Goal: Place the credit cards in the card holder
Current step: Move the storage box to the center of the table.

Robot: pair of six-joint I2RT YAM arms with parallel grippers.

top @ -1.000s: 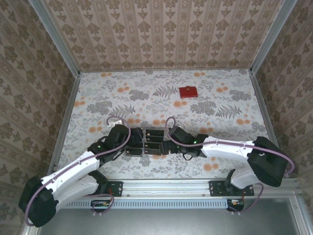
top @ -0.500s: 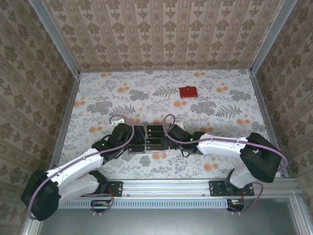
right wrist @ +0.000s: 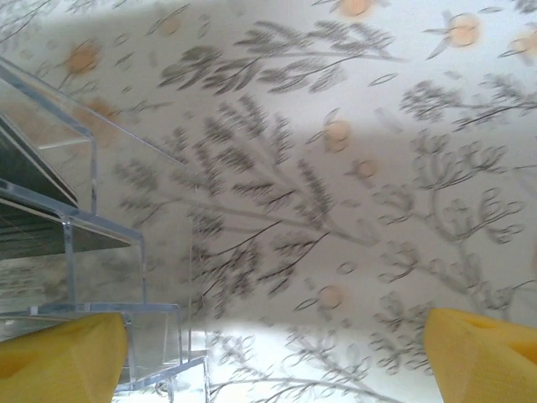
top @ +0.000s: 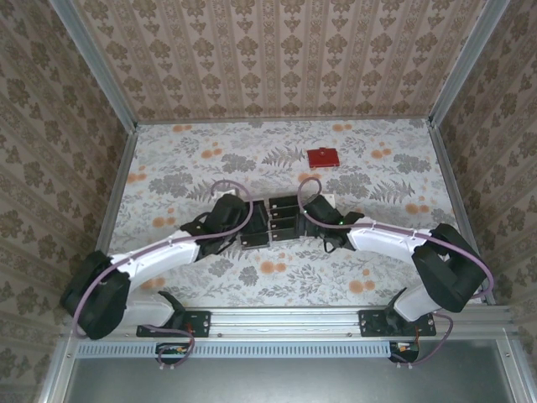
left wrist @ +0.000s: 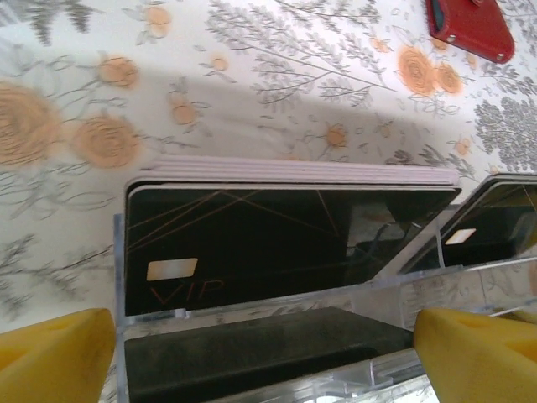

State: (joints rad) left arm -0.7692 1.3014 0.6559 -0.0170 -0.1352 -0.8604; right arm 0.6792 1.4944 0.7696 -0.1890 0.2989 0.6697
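From above, the card holder (top: 321, 158) lies closed on the table (top: 185, 159), near its far edge and right of centre. A clear tray (top: 254, 238) with the black credit cards (top: 284, 220) stands mid-table, well apart from it.

In the left wrist view, the left gripper (left wrist: 267, 353) has its jaws wide apart in front of a tray compartment that holds a stack of cards. It grips nothing. The red holder shows at the top right.

In the right wrist view, the right gripper (right wrist: 270, 357) is also spread wide and empty above the table, with the tray's corner beside its left finger.
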